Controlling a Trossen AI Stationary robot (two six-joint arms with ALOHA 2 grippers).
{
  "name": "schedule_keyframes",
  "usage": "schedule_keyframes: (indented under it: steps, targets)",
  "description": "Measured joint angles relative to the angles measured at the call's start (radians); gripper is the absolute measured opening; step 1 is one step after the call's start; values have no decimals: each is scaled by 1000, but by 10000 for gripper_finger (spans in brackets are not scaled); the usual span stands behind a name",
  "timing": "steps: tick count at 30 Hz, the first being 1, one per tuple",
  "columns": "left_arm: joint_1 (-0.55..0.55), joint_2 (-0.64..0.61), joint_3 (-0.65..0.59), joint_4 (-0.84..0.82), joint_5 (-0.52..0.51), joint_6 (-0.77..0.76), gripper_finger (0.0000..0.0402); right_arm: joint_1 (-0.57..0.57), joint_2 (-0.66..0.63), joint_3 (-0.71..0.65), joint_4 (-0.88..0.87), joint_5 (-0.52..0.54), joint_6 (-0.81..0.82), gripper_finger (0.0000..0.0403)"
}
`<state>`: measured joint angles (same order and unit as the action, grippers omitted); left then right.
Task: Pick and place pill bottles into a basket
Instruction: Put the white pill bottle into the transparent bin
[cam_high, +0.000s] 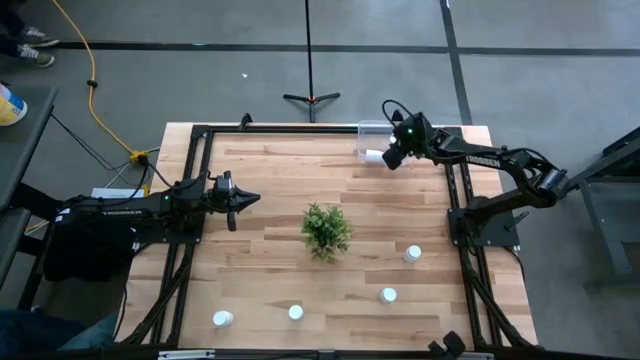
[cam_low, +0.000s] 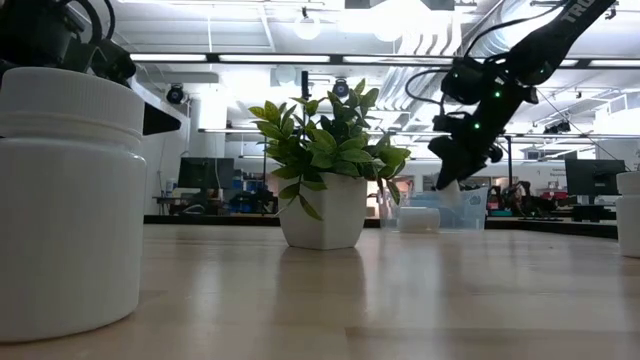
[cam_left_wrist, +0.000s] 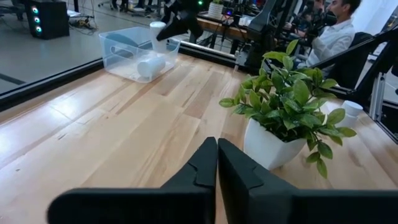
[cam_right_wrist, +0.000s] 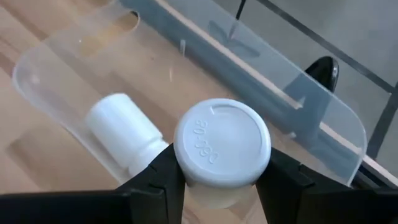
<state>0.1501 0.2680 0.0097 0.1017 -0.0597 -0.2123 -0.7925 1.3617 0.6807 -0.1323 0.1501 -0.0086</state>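
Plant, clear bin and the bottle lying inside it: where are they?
Plant (cam_high: 326, 229), high view, leaf crown.
Clear bin (cam_left_wrist: 118, 57), left wrist view, near wall.
Lying bottle (cam_right_wrist: 122, 130), right wrist view, its side.

white pill bottles (cam_high: 413, 254), green plant (cam_high: 326, 230)

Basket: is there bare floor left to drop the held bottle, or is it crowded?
One bottle lies on its side in the basket. The floor between it and the far wall is bare. The right gripper holds its bottle right beside the lying one, which is the crowded spot.
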Motion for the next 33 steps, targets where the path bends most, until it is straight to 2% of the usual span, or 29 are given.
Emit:
schedule_keyframes:
  steps: [3, 6, 12, 16, 18, 25, 30, 33]
  targets:
    - [0, 0, 0, 0, 0, -2, 20, 0, 0, 0, -48, 5, 0, 145]
    - [0, 0, 0, 0, 0, -2, 21, 0, 0, 0, -102, 48, 0, 145]
    - [0, 0, 0, 0, 0, -2, 52, 0, 0, 0, -128, 68, 0, 145]
    - [0, 0, 0, 0, 0, -2, 20, 0, 0, 0, -128, 68, -1, 145]
    - [0, 0, 0, 0, 0, -2, 20, 0, 0, 0, -131, 68, -15, 148]
    - [0, 0, 0, 1, 0, -6, 55, 1, 0, 0, -145, 53, -25, 186]
    - [0, 0, 0, 1, 0, -5, 20, 1, 0, 0, -149, 53, -19, 222]
    - [0, 0, 0, 1, 0, -3, 21, 1, 0, 0, -149, 49, -19, 242]
